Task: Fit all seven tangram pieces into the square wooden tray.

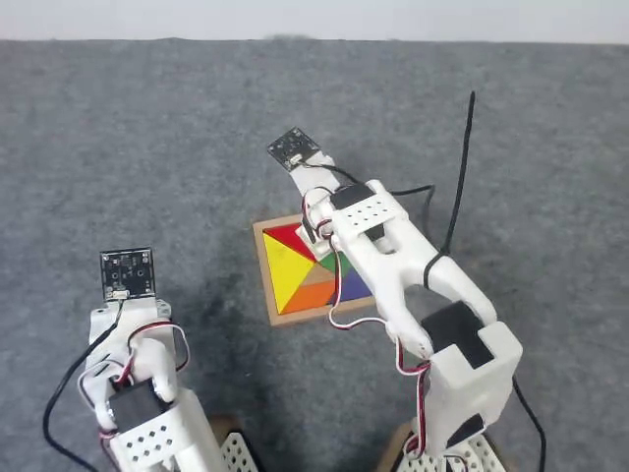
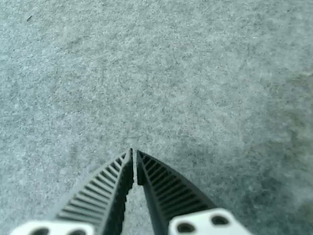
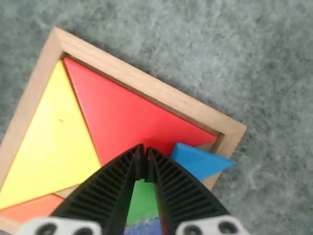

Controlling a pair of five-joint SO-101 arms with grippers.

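The square wooden tray (image 3: 146,83) lies on the grey carpet and holds a yellow triangle (image 3: 49,147), a red triangle (image 3: 122,117), an orange piece (image 3: 29,208), a green piece (image 3: 144,203) and a purple piece (image 3: 142,227). A blue triangle (image 3: 198,159) sits askew at one corner, its tip over the rim. My right gripper (image 3: 143,149) is shut with nothing in it, tips at the red triangle's edge beside the blue one. In the high view the right arm (image 1: 378,246) covers part of the tray (image 1: 263,270). My left gripper (image 2: 134,152) is shut over bare carpet.
The left arm (image 1: 138,393) stays folded back at the near left, well away from the tray. Grey carpet surrounds the tray on all sides. A black cable (image 1: 462,167) runs along the right arm's far side.
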